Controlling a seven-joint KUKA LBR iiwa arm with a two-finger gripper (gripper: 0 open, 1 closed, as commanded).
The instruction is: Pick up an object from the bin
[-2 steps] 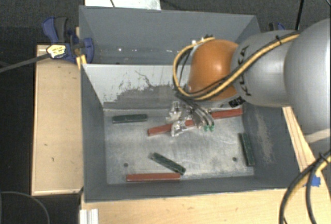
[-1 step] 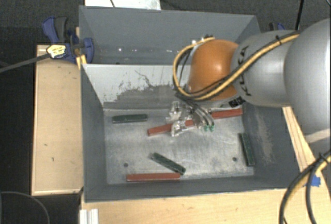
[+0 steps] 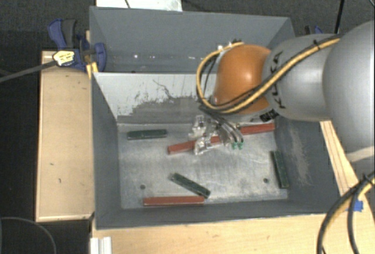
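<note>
The gripper (image 3: 205, 140) sits low on the long red-brown flat stick (image 3: 179, 148) at the centre of the grey metal bin (image 3: 106, 129), probably to take it across its narrow width; how far it is open I cannot tell.

Flat sticks lie apart on the floor of the bin (image 3: 106, 147); the pincer (image 3: 206, 141) stands over the middle stick (image 3: 179, 148), near the back wall; the back-left stick (image 3: 146, 134) lies left of it, the back-right stick (image 3: 259, 128) right of it; the right stick (image 3: 280, 169) runs along the right wall; the tilted stick (image 3: 190, 185) lies just behind the front stick (image 3: 174, 200).
</note>
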